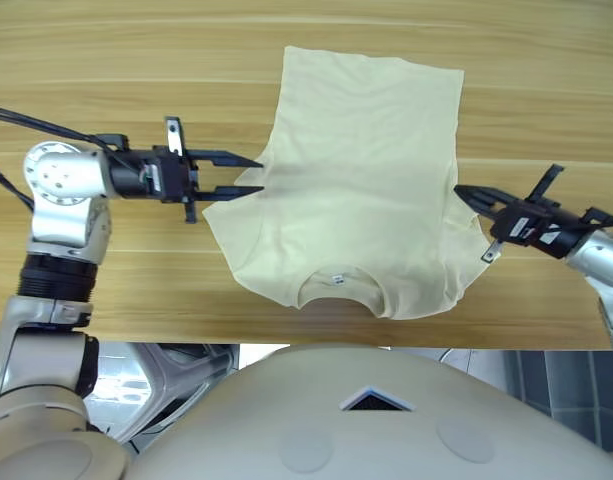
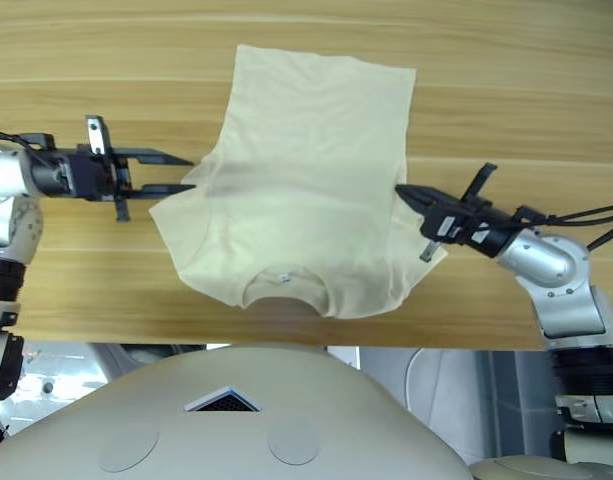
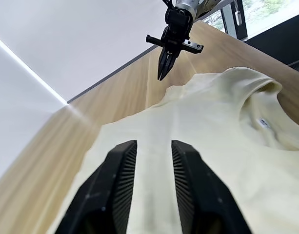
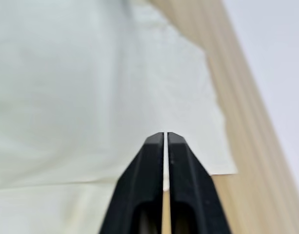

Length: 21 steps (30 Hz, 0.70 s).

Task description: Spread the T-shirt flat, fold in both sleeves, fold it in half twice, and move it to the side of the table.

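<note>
Left eye view has the pale yellow T-shirt (image 1: 356,180) lying on the wooden desk (image 1: 106,60), collar toward me and hem at the far side. My left hand (image 1: 259,174) is parted slightly, its tips at the shirt's left edge. My right hand (image 1: 460,190) is pinched together at the shirt's right edge; whether it grips cloth I cannot tell.

Collar label (image 1: 337,277) — too small to read, table (image 1: 86,60) cut off at both sides, T-shirt sleeve (image 1: 466,265) partly behind right gripper (image 1: 461,190)
</note>
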Available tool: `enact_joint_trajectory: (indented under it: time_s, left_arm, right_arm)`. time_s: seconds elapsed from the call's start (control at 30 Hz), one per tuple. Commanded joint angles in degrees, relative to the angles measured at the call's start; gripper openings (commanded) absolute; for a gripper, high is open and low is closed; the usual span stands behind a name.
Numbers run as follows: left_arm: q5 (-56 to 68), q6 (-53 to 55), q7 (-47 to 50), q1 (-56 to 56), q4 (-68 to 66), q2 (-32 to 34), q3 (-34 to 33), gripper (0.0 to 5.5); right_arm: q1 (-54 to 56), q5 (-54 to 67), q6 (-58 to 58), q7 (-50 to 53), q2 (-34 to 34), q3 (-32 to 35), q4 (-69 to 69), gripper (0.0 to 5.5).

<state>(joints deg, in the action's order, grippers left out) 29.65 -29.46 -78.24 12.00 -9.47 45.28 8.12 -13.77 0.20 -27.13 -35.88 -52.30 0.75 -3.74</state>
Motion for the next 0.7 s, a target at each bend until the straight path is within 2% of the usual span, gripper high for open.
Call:
enact_joint_trajectory:
  time_s: [0.03, 0.17, 0.27, 0.33, 0.5, 0.7]
  left_arm:
    - [-0.57, 0.37, -1.80, -1.58, -2.16, 4.61, -6.15, 1.87]
    - [-9.89, -3.43, -2.21, -7.05, -8.15, 8.90, -6.89, 2.58]
    - [-26.37, -11.12, 6.51, -8.39, -17.74, 10.61, -5.26, 3.06]
    - [-32.33, -14.03, 10.13, -9.48, -21.12, 11.01, -4.26, 3.31]
    - [-40.88, -17.74, 16.45, -9.26, -24.01, 11.04, -0.86, 3.31]
    - [-43.27, -20.29, 20.81, -7.34, -24.78, 8.99, 3.15, 3.31]
  right_arm:
    - [3.36, -1.16, 1.33, 2.66, 2.10, 2.84, 0.80, 0.82]
    - [3.29, -1.34, 1.63, 3.79, 3.13, 4.98, 1.11, 1.63]
    - [3.00, -0.99, 1.53, 3.68, 3.05, 6.70, 1.44, 2.18]
    - [3.31, -0.92, 1.76, 3.66, 3.20, 7.58, 1.59, 2.46]
    - [2.96, 0.02, 1.33, 2.52, 3.79, 8.49, 0.70, 2.46]
    - [2.86, 0.69, 0.92, 1.44, 4.26, 8.19, 0.47, 2.46]
